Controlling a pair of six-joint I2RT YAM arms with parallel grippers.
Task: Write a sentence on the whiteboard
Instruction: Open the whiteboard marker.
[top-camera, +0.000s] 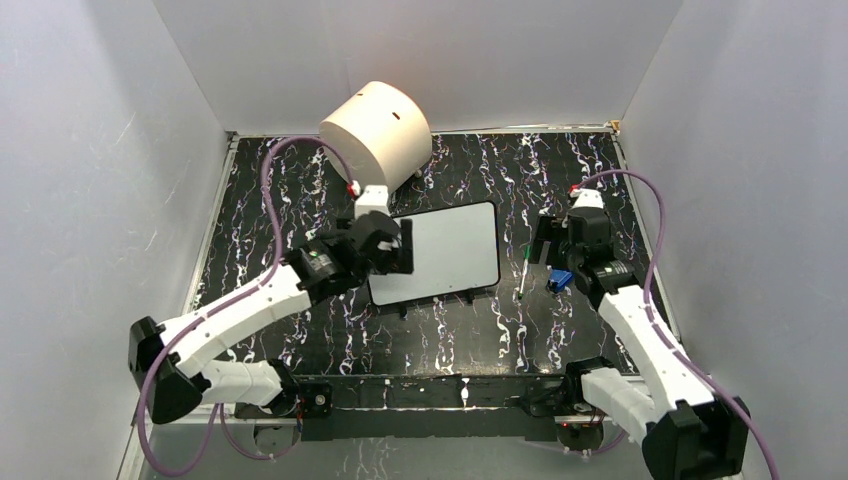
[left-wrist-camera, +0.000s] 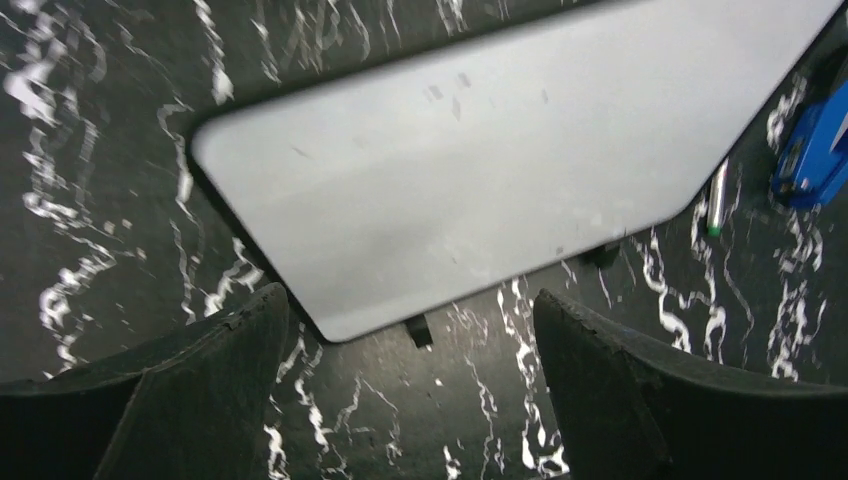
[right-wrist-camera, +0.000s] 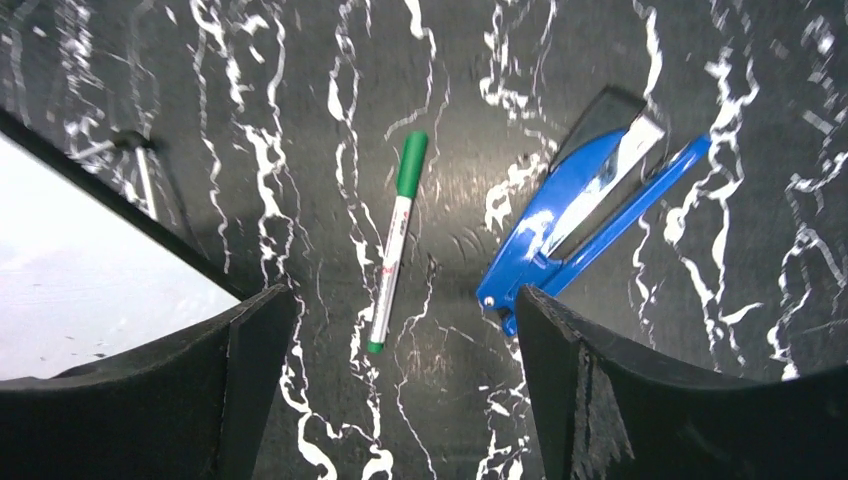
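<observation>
The whiteboard (top-camera: 450, 250) stands propped at a slant mid-table, white with a thin black rim, and its face looks blank. No sentence shows on it. My left gripper (top-camera: 398, 246) hovers over the board's left edge. In the left wrist view this gripper (left-wrist-camera: 410, 302) is open, with one corner of the whiteboard (left-wrist-camera: 480, 170) just ahead of the fingertips and nothing between them. A green-capped marker (top-camera: 523, 272) lies on the table right of the board. My right gripper (top-camera: 548, 240) hangs above it, open and empty (right-wrist-camera: 405, 296), with the marker (right-wrist-camera: 397, 240) ahead between its fingers.
A blue stapler-like tool (top-camera: 560, 281) lies just right of the marker, close to the right finger (right-wrist-camera: 585, 225). A big cream cylinder (top-camera: 377, 130) lies on its side at the back, behind the left arm. White walls enclose the black marbled table (top-camera: 300, 330).
</observation>
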